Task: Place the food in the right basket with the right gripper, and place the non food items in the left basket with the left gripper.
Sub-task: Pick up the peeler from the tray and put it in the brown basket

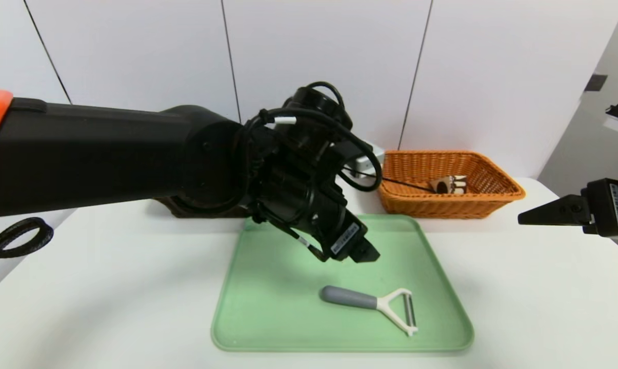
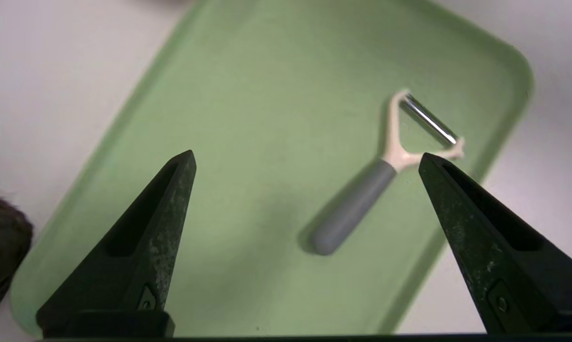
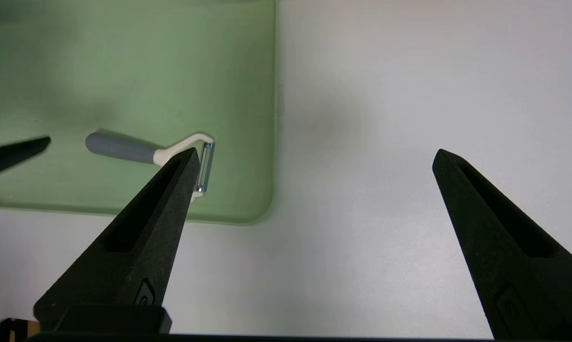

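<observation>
Green tray (image 1: 288, 328) holds a peeler (image 1: 350, 298) beneath our left jaws (image 2: 307, 154), spread wide; our right jaws (image 3: 316, 149), also spread, hover over the worktop (image 1: 534, 307).

peeler (image 1: 367, 305): matt grey plastic handle, shiny metal blade | tray (image 1: 288, 328): smooth green plastic | right basket (image 1: 442, 207): rough wicker weave

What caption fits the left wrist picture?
Open left gripper above the green tray, where a peeler lies.
</observation>
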Motion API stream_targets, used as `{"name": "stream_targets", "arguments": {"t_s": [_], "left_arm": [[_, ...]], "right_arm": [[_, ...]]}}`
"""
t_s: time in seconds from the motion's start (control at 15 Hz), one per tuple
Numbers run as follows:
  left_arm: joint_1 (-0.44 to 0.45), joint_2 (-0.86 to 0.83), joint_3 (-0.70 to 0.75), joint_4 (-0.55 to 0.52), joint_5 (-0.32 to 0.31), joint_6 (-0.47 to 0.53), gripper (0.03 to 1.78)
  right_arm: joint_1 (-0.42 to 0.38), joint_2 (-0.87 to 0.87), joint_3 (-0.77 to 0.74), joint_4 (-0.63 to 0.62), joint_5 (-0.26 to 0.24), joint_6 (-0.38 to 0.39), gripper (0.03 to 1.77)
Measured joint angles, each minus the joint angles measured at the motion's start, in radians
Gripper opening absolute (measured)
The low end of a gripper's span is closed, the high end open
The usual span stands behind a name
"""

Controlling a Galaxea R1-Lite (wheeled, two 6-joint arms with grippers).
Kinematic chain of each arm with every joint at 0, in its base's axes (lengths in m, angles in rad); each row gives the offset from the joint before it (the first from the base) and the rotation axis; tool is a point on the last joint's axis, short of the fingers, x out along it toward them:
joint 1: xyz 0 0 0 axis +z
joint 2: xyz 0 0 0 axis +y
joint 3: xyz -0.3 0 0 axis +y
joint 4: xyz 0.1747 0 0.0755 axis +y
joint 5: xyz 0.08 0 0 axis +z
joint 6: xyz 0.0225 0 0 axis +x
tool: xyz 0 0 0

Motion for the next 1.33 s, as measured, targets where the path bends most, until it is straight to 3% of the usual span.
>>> {"name": "stream_targets", "arguments": {"t_s": [0.2, 0.4, 0.53, 0.8, 1.33], "left_arm": [[-0.019, -0.007, 0.040, 0.009, -0.069, 0.112, 1.67], [-0.023, -0.004, 0.071, 0.016, -0.092, 0.219, 1.68], [-0.023, 0.000, 0.089, 0.018, -0.155, 0.267, 1.68], [-0.023, 0.022, 0.097, 0.024, -0.234, 0.281, 1.69], [-0.021, 0.109, 0.111, -0.022, -0.239, 0.298, 1.69]], "right_arm": [[-0.001, -0.001, 0.003, 0.001, 0.000, 0.001, 1.70], [-0.001, -0.003, 0.009, 0.001, 0.000, 0.001, 1.70], [-0.002, -0.005, 0.015, 0.000, 0.000, 0.003, 1.70], [-0.002, -0.007, 0.019, 0.000, 0.001, 0.017, 1.70], [-0.003, -0.014, 0.025, 0.000, 0.000, 0.018, 1.70]]}}
